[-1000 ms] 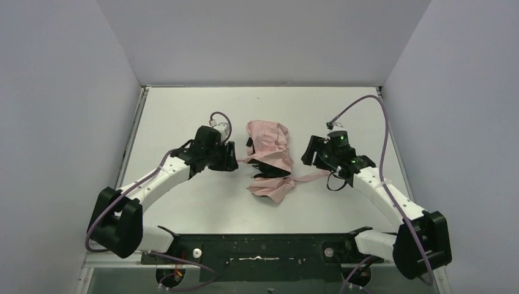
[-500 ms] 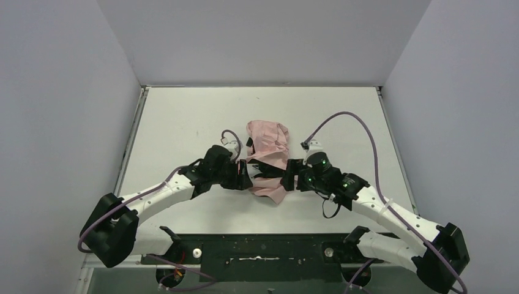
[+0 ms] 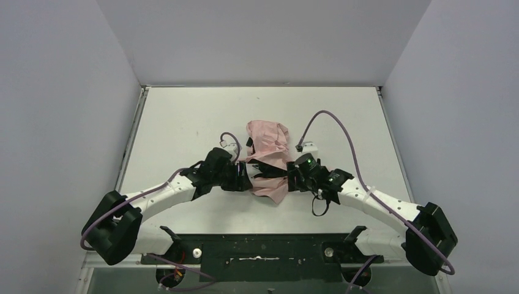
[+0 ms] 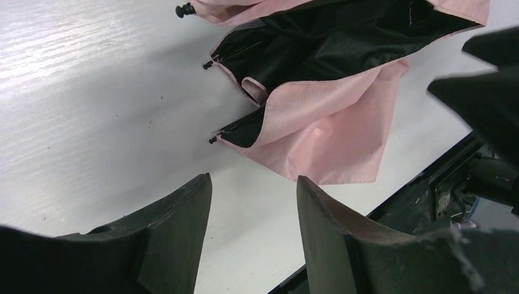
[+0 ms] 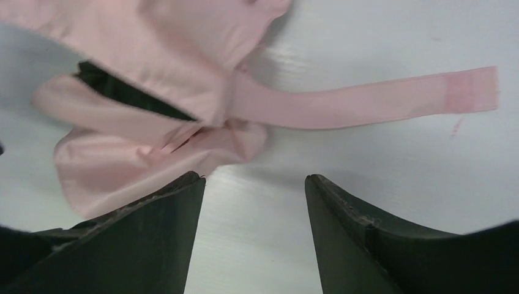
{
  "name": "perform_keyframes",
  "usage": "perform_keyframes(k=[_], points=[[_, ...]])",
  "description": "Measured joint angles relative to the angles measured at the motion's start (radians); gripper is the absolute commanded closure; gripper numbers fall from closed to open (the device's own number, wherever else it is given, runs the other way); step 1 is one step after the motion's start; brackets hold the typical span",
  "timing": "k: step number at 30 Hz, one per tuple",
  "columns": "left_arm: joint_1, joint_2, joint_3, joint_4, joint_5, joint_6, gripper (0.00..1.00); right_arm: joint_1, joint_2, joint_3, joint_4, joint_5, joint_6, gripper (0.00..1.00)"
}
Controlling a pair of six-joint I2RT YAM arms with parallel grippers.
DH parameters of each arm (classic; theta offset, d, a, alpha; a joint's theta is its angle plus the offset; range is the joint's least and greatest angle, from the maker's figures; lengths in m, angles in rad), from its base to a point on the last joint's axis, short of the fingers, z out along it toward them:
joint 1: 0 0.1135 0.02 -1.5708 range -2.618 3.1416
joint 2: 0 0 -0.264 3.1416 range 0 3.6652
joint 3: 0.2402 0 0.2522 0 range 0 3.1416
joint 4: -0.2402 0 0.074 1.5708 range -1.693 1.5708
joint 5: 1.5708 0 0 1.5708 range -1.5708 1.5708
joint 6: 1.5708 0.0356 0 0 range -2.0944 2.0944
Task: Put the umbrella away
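The umbrella [image 3: 269, 153] lies collapsed and crumpled in the middle of the white table, pale pink outside with black folds showing. In the left wrist view its canopy [image 4: 330, 116] lies ahead of my fingers, with black rib tips at its edge. In the right wrist view the pink folds [image 5: 153, 110] and a flat pink strap [image 5: 367, 101] lie on the table. My left gripper [image 3: 246, 179] is open and empty at the umbrella's left side. My right gripper [image 3: 287, 181] is open and empty at its right side. The handle and shaft are hidden.
The white table [image 3: 183, 122] is walled by grey panels on the left, back and right. A black rail [image 3: 263, 245] runs along the near edge between the arm bases. The right arm's purple cable [image 3: 330, 116] arcs above the table.
Both arms have swung inward and toward the near side of the umbrella. The right gripper has come closer to its right edge. The umbrella has not moved.
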State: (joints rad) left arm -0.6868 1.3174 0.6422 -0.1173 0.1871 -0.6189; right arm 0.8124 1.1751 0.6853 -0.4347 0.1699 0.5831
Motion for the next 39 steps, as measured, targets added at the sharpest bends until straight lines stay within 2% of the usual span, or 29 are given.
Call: perform_keyframes(k=[3,7,14,22,36,39], points=[[0.0,-0.016,0.0,-0.01,-0.005,0.005,0.5,-0.114,-0.002,0.008,-0.002,-0.018,-0.052,0.4],[0.0,-0.033,0.0,-0.015,-0.008,0.011,0.5,-0.198,0.014,0.016,-0.01,-0.068,-0.117,0.44],[0.0,-0.033,0.0,-0.019,-0.008,0.014,0.5,-0.202,0.142,0.021,-0.005,-0.134,-0.182,0.43],[0.0,-0.033,0.0,-0.024,-0.008,0.024,0.5,-0.203,0.186,0.021,0.095,-0.129,-0.248,0.41],[0.0,-0.039,-0.003,-0.033,-0.008,0.025,0.5,-0.225,0.304,0.022,0.229,-0.197,-0.356,0.48],[0.0,-0.039,-0.003,-0.033,-0.008,0.025,0.5,-0.227,0.311,0.022,0.253,-0.222,-0.364,0.45]])
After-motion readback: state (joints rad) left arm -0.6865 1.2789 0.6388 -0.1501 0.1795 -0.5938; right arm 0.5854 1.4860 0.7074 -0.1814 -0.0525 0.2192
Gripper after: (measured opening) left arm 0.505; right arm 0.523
